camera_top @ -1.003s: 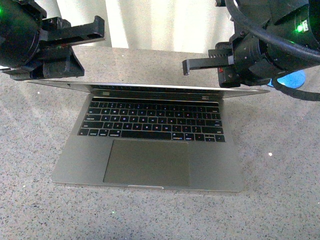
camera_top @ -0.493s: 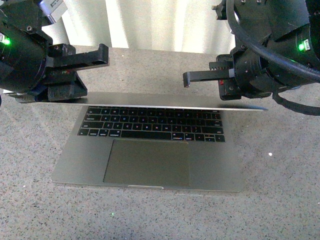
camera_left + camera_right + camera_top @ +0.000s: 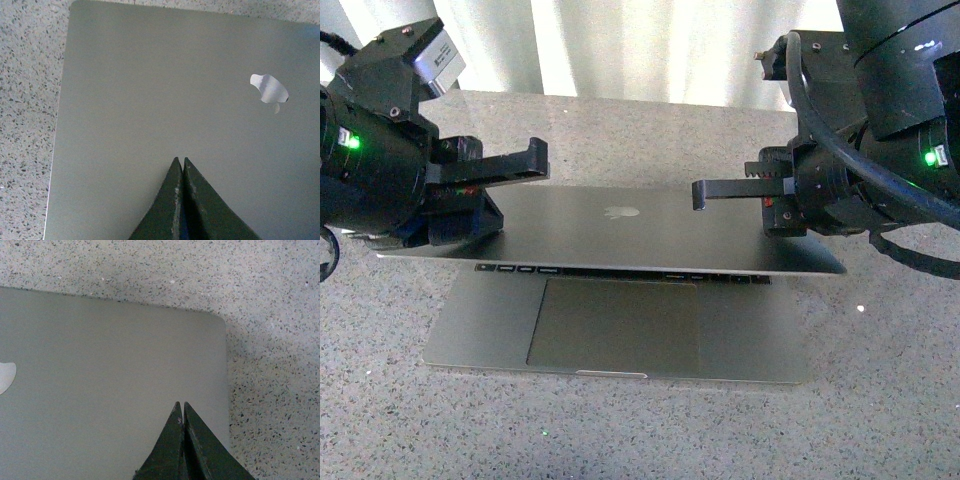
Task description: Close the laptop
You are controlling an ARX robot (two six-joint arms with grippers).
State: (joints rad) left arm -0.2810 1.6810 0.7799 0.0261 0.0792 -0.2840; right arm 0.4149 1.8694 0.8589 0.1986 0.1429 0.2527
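Note:
The grey laptop (image 3: 620,320) lies on the speckled table, its lid (image 3: 620,235) folded far down over the keys, apple logo (image 3: 620,211) facing up. Only the front row of keys and the trackpad (image 3: 613,325) show. My left gripper (image 3: 535,160) is shut and empty over the lid's left side. My right gripper (image 3: 700,193) is shut and empty over the lid's right side. The left wrist view shows the shut tips (image 3: 179,161) over the lid (image 3: 165,100) near the logo (image 3: 269,89). The right wrist view shows the shut tips (image 3: 180,405) over the lid (image 3: 110,370) near its corner.
The speckled grey stone table (image 3: 880,400) spreads all round the laptop. Pale curtains (image 3: 640,45) hang behind the table's far edge. Both black arm bodies sit low beside the lid's left and right ends.
The lid has swung down from nearly upright to a shallow angle, hiding most of the keyboard. Both grippers moved down and toward me with it.

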